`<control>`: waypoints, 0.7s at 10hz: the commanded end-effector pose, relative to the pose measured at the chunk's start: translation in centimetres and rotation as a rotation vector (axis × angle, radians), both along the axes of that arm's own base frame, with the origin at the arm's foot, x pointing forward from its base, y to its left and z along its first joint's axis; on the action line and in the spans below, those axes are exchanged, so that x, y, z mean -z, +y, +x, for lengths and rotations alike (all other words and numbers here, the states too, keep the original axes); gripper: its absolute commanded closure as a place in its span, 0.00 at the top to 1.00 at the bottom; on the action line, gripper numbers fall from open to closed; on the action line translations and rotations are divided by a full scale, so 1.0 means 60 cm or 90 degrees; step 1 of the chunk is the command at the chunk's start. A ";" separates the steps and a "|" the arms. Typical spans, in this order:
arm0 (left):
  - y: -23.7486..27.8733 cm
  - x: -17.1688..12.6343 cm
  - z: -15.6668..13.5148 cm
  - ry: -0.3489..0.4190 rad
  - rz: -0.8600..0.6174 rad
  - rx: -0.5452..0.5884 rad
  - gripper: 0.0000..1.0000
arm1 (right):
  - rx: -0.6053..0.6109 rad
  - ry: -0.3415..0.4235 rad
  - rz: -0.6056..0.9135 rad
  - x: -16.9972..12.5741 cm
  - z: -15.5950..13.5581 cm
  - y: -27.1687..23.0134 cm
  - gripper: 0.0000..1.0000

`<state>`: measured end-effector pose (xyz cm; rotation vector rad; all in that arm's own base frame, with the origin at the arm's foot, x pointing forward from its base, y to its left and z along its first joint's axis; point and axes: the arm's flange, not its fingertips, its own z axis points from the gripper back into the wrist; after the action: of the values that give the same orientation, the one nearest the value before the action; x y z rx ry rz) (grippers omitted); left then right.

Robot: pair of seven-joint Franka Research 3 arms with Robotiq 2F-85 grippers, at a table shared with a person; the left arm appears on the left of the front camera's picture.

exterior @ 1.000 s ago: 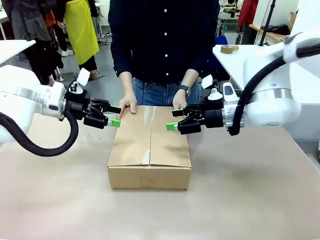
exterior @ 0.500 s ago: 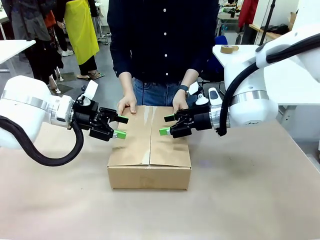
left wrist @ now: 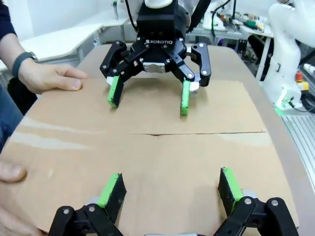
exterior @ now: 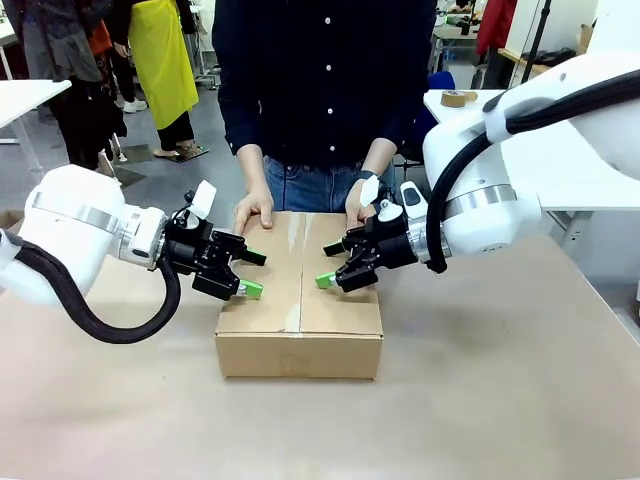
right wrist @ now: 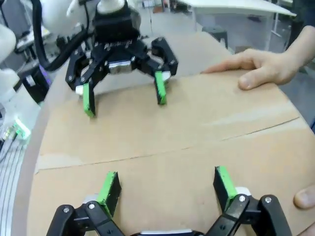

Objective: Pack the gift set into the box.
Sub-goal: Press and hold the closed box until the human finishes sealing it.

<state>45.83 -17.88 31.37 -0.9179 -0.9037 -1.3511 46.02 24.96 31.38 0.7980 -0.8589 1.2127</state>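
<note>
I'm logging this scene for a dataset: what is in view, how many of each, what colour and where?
table: one, tan, foreground
box: one, brown cardboard, flaps shut, middle of the table
white side table: one, far right
tape roll: one, brown, on the white side table
wristwatch: one, dark, on the person's wrist
person's hands: two, resting on the box's far edge
left gripper: one, black with green pads, open, over the box top
right gripper: one, same colours, open, facing it
</note>
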 end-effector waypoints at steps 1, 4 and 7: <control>-0.006 -0.004 0.008 -0.004 0.009 -0.003 1.00 | -0.037 0.002 -0.085 0.022 -0.019 0.004 1.00; -0.003 -0.004 0.003 -0.004 0.002 0.000 1.00 | -0.016 -0.011 -0.023 -0.002 -0.002 0.004 1.00; -0.003 -0.004 0.003 -0.004 0.002 0.000 1.00 | -0.016 -0.011 -0.023 -0.002 -0.002 0.004 1.00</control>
<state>46.24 -17.99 31.79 -0.9008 -0.9088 -1.3532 45.93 25.29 32.10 0.7707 -0.8324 1.2750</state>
